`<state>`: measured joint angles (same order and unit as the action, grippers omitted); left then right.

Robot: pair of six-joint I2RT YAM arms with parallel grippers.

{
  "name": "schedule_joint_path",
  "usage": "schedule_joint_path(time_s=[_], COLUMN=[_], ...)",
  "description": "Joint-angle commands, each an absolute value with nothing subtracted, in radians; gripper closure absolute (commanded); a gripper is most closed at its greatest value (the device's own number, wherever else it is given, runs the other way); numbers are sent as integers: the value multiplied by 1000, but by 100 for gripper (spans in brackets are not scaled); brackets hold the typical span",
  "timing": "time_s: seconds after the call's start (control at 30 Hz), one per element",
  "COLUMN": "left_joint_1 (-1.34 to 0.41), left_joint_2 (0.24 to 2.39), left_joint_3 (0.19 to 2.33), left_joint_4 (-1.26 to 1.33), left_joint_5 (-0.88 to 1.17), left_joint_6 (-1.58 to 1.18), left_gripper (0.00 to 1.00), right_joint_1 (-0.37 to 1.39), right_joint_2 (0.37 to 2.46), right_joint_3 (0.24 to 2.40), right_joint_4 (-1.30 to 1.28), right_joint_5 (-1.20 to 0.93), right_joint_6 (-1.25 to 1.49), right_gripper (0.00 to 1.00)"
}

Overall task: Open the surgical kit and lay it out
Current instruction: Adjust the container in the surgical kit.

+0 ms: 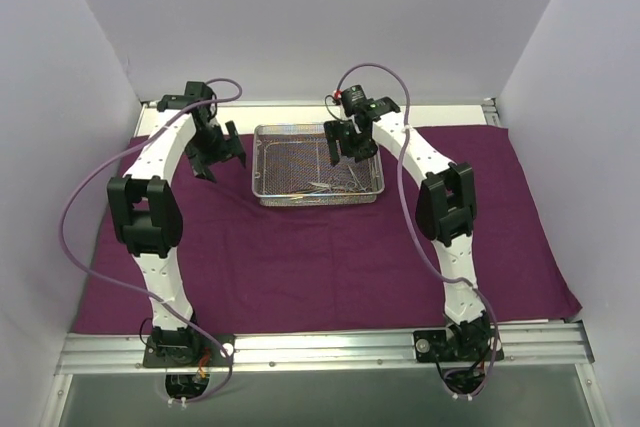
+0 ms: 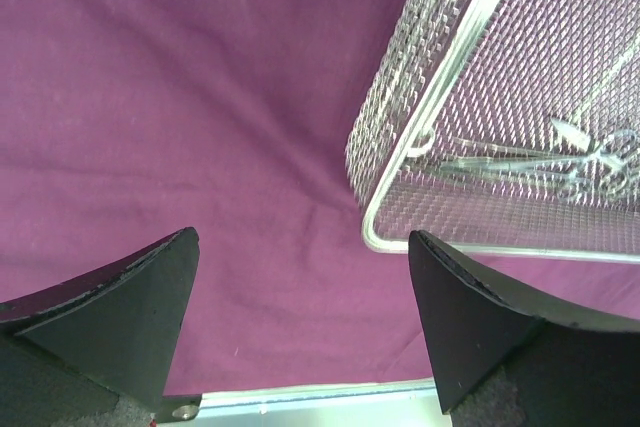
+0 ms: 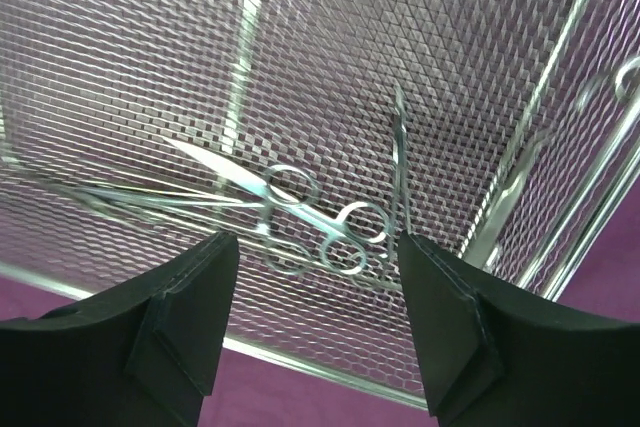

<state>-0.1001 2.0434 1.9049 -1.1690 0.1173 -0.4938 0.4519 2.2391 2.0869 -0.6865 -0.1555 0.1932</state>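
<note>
The dark purple cloth lies spread flat over the table. On it at the back middle stands the silver wire-mesh tray, with several thin scissor-like instruments lying along its near side. My left gripper hangs open above bare cloth, just left of the tray's corner; its gap holds nothing. My right gripper hovers inside the tray's outline. In the right wrist view its jaws stand apart over the instruments' ring handles, touching none.
White walls close in on the left, back and right. An aluminium rail carrying both arm bases runs along the near edge. Purple cables loop off each arm. Cloth extends left, right and in front of the tray.
</note>
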Motion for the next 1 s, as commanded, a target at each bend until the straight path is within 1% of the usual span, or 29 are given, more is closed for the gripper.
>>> schedule_joint_path(time_s=[0.0,0.07,0.1,0.17,0.27,0.3,0.33,0.57,0.7,0.97], left_joint_1=[-94,-94,-94,-94,-94,-94,-94,-94,-94,-95], left_joint_2=[1936,1911,1905,1891,1882,1881,1879,1875,1878,1885], left_joint_3=[1878,1852,1847,1841,1839,1838,1838,1827,1824,1833], left_joint_4=[-1129,-1124,-1124,-1123,-1124,-1126,-1127,-1127,-1126,-1126], left_joint_5=[136,138,141,143,153,155,156,156,156,163], left_joint_6=[-494,-494,-494,-494,-499,-502,-503,-506,-509,-515], left_gripper=[5,5,5,5,5,5,5,5,6,6], right_joint_1=[456,459,460,463,463,463,463,463,465,465], right_joint_2=[2232,2235,2238,2244,2252,2253,2258,2295,2307,2330], right_joint_3=[2028,2005,1999,1974,1960,1963,1963,1988,1974,1967], right_joint_4=[-703,-696,-695,-674,-647,-641,-637,-638,-637,-614], right_joint_5=[-119,-135,-146,-146,-141,-144,-150,-176,-178,-192], right_joint_6=[201,204,207,207,218,218,221,229,230,235], right_gripper=[37,39,42,44,51,56,57,59,62,63])
